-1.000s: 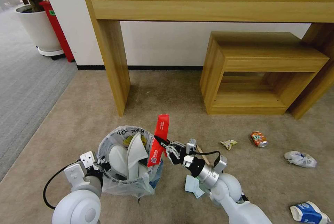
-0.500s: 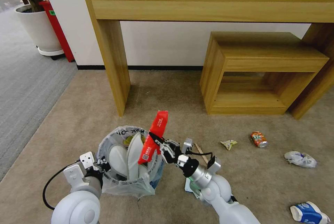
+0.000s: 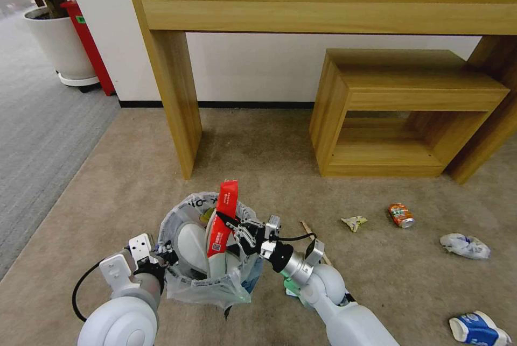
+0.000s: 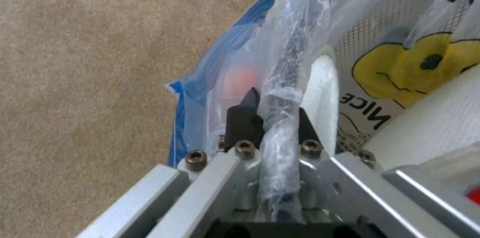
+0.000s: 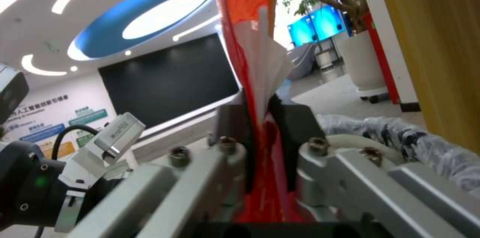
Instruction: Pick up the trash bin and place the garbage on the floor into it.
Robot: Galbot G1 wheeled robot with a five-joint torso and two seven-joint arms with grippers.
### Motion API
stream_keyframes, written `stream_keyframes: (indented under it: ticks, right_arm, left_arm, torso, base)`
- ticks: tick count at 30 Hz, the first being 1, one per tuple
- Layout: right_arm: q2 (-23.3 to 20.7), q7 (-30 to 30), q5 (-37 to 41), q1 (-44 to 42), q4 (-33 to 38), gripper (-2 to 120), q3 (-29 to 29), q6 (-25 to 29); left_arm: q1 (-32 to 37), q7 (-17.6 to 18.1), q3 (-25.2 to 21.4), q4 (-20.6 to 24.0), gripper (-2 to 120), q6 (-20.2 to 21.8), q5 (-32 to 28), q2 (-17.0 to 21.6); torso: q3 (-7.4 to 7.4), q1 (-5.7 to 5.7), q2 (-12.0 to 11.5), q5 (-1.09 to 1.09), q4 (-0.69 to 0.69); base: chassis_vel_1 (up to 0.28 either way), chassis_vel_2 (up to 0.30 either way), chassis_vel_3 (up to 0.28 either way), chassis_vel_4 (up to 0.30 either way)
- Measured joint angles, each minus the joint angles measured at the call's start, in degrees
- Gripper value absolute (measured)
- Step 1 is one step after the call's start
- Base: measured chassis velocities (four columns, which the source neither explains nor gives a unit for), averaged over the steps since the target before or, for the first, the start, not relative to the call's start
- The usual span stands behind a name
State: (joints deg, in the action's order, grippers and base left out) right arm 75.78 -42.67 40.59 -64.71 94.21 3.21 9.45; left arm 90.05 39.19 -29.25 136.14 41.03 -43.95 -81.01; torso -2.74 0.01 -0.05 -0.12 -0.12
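Note:
The trash bin (image 3: 189, 276), lined with a crinkly whitish bag, has white slippers (image 3: 189, 241) standing inside it. My left gripper (image 3: 163, 256) is shut on its near-left rim; in the left wrist view the fingers (image 4: 243, 118) pinch the bagged rim (image 4: 287, 62) of the trash bin. Over the bin's opening, my right gripper (image 3: 232, 227) is opening around a long red wrapper (image 3: 224, 206), which stands upright. The right wrist view has that red wrapper (image 5: 245, 17) still between the pads (image 5: 295, 133). More garbage lies on the floor (image 3: 134, 174) to the right.
On the carpet lie a crushed can (image 3: 401, 215), a crumpled yellowish wrapper (image 3: 354, 222), a crumpled whitish plastic bag, a blue-white cup (image 3: 476, 330) and a chopstick (image 3: 308, 228). A wooden desk (image 3: 172, 98) and a low wooden shelf (image 3: 398, 114) stand behind. A potted plant (image 3: 59, 44) is far left.
My right gripper has carried the red wrapper leftward, from beside the bin's right rim to over its opening. The bin and left gripper have shifted slightly right.

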Motion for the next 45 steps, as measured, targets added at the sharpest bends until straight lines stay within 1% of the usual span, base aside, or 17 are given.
stream_keyframes:
  ticks: [4,7,9,17,20,21,23,24,27,28,30,32,39,41,43,44,45]
  right_arm:
    - [-0.5,0.06,0.07,-0.35,0.7,27,0.34,-0.06]
    - [-1.45,0.11,0.33,-1.04,1.88,43,1.07,-0.21]
    - [-1.71,0.1,0.35,-1.21,2.14,44,1.31,-0.24]
    - [-2.7,0.09,0.52,-1.98,3.79,76,2.88,-0.35]
    - [-3.48,3.68,0.63,-2.33,5.83,89,4.39,-0.56]
    - [-3.48,3.68,0.63,-2.33,5.83,89,4.39,-0.56]
    - [-4.65,11.58,0.29,-3.12,8.75,97,6.08,-3.22]
    - [-4.65,11.58,0.29,-3.12,8.75,97,6.08,-3.22]
    - [-8.41,28.09,-2.81,-5.02,14.0,100,9.28,-11.7]
    - [-8.41,28.09,-2.81,-5.02,14.0,100,9.28,-11.7]
    - [-11.43,40.55,-3.63,-6.48,17.71,100,11.5,-18.09]
    - [-13.2,47.76,-4.26,-7.92,19.46,100,13.7,-22.96]
    - [-14.47,52.08,-5.67,-9.53,17.74,100,17.44,-31.95]
    - [-14.01,54.92,-4.86,-9.03,16.47,100,17.66,-37.71]
    - [-13.96,55.11,-4.69,-8.99,16.41,100,17.65,-38.03]
    - [-12.67,58.83,-1.17,-7.66,15.14,100,17.16,-43.98]
    - [-11.59,59.73,-0.35,-6.53,13.73,100,16.84,-46.62]
  left_arm:
    - [-0.07,0.01,-0.17,-0.11,0,0.01,-0.01,0.16]
    - [-0.16,0.02,-0.33,-0.31,0,0.01,-0.01,0.29]
    - [-0.16,0.02,-0.34,-0.33,0,0.01,0.0,0.3]
    - [-0.23,0.0,-0.33,-0.53,0,-0.01,0.2,0.25]
    - [-0.37,-0.05,-1.06,-0.8,0,-0.12,0.21,0.36]
    - [-0.37,-0.05,-1.06,-0.8,0,-0.12,0.21,0.36]
    - [-0.65,-0.05,-2.21,-1.15,0,-0.17,0.05,0.84]
    - [-0.65,-0.05,-2.21,-1.15,0,-0.17,0.05,0.84]
    - [-1.19,-0.06,-4.1,-1.23,0,-0.18,-0.68,1.73]
    - [-1.19,-0.06,-4.1,-1.23,0,-0.18,-0.68,1.73]
    - [-1.58,-0.06,-5.36,-1.26,0,-0.19,-1.07,2.46]
    - [-1.88,-0.06,-6.36,-1.25,0,-0.19,-1.49,2.82]
    - [-2.07,-0.06,-7.31,-0.68,0,-0.19,-1.77,2.82]
    - [-1.87,-0.06,-7.62,-0.25,0,-0.18,-1.8,2.8]
    - [-1.84,-0.06,-7.65,-0.22,0,-0.19,-1.8,2.81]
    - [-1.55,-0.07,-7.86,0.07,0,-0.19,-1.81,2.8]
    - [-1.33,-0.07,-8.01,0.25,0,-0.19,-1.8,2.8]
  torso:
    - [0.0,0.0,0.0,0.0,0.0]
    - [0.0,0.0,0.0,0.0,0.0]
    - [0.0,0.0,0.0,0.0,0.0]
    - [0.0,0.0,0.0,0.0,0.0]
    - [0.0,0.0,0.0,0.01,0.0]
    - [0.0,0.0,0.0,0.01,0.0]
    - [0.0,0.0,0.0,0.01,0.0]
    - [0.0,0.0,0.0,0.01,0.0]
    - [0.0,0.0,0.0,0.01,0.0]
    - [0.0,0.0,0.0,0.01,0.0]
    - [0.0,0.0,0.0,0.0,0.0]
    - [0.0,0.0,0.0,0.0,0.0]
    - [0.0,0.0,0.0,0.02,-0.01]
    - [0.0,0.0,0.0,0.0,-0.01]
    - [0.0,0.0,0.0,0.0,-0.01]
    - [0.0,0.0,0.0,0.01,0.0]
    - [0.0,0.0,0.0,-0.02,0.0]
  base:
    - [0.0,0.0,0.0,0.0]
    - [0.0,0.0,0.0,0.0]
    - [0.0,0.0,0.0,0.0]
    - [0.0,0.0,0.0,0.0]
    - [0.0,0.0,0.0,0.0]
    - [0.0,0.0,0.0,0.0]
    - [0.0,0.0,0.0,0.0]
    - [0.0,0.0,0.0,0.0]
    - [0.0,0.0,0.0,0.0]
    - [0.0,0.0,0.0,0.0]
    - [0.0,0.0,0.0,0.0]
    - [0.0,0.0,0.0,0.0]
    - [0.0,0.0,0.0,0.0]
    - [0.0,0.0,0.0,0.0]
    - [0.0,0.0,0.0,0.0]
    - [0.0,0.0,0.0,0.0]
    - [0.0,0.0,0.0,0.0]
